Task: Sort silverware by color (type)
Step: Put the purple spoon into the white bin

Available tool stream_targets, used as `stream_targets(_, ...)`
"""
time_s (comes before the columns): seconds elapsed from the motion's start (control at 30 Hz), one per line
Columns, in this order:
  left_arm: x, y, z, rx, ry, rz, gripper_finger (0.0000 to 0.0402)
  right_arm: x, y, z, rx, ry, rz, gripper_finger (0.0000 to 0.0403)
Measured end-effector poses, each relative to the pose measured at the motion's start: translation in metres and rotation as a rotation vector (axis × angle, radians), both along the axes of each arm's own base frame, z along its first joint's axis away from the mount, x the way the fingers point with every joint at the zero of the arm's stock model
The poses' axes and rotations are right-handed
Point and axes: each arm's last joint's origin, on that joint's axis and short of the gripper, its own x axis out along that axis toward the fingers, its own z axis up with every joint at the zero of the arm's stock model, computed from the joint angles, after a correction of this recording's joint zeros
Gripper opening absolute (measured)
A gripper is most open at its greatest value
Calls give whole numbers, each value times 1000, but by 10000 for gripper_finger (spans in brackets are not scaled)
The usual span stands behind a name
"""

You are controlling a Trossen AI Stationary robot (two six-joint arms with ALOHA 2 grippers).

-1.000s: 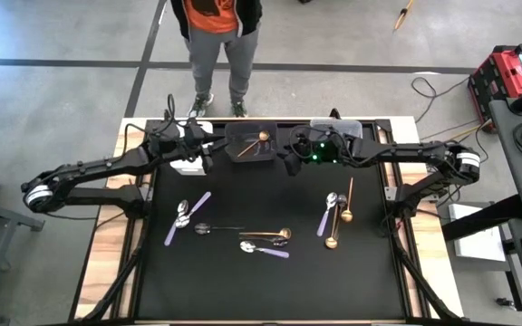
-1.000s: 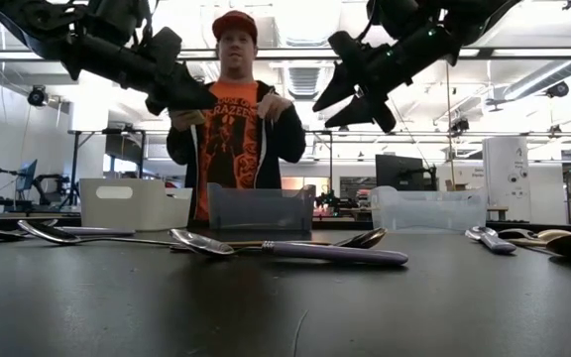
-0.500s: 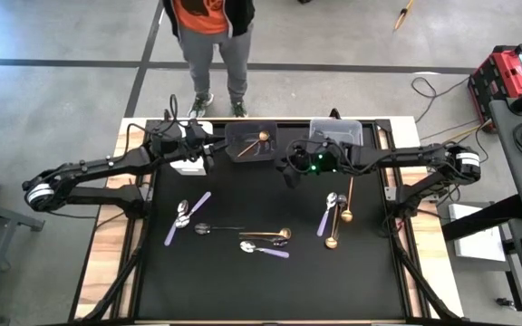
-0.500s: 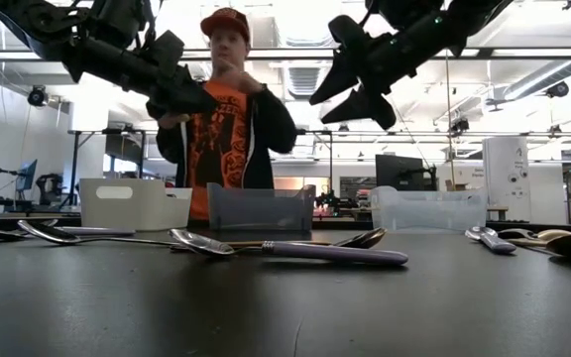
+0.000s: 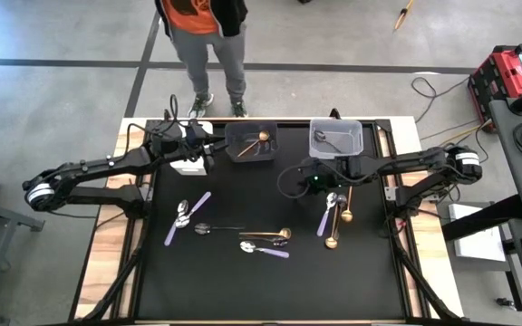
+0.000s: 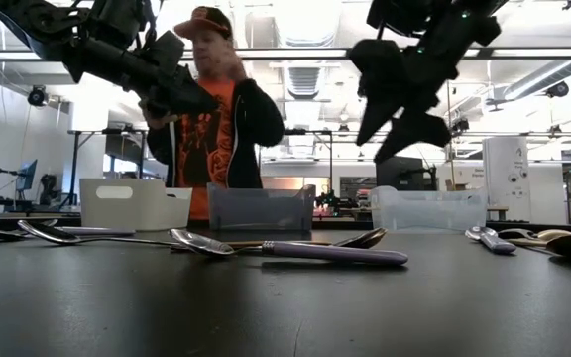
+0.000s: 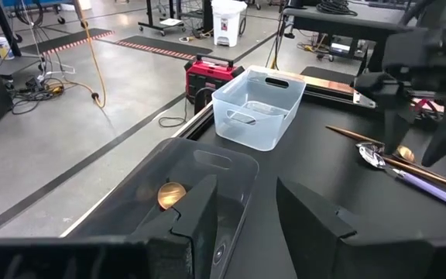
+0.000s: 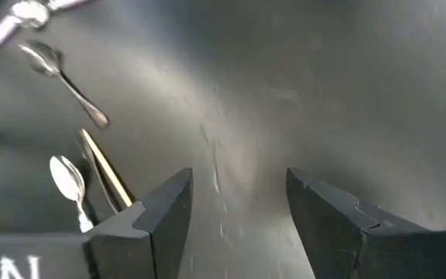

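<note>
Right gripper point(image 5: 290, 176) parted wide, empty, raised over bare black mat point(image 5: 243, 281). Lilac-handled spoon point(image 5: 327, 214) and gold spoons point(image 5: 345, 205) just outboard; more silverware point(image 5: 263, 239) nearer front edge. Left gripper point(image 5: 208, 152) parted beside dark bin point(image 5: 251, 142).

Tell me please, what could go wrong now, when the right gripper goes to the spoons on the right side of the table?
1. The lilac-handled spoon, a copper spoon and another copper spoon lie close together, so the open right gripper might pinch two colors at once.
2. The spoons lie flat on the table; the fingers could slip off one or knock it sideways.
</note>
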Motion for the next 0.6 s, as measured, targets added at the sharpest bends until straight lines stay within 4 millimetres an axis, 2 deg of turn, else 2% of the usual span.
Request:
stream_targets(0.37, 1, 0, 3, 26, -19, -3, 116, -17, 24, -11, 161, 210, -170, 198)
stream_targets(0.6, 2, 1, 10, 99, -69, -9, 116, -18, 32, -10, 229, 226, -212, 198)
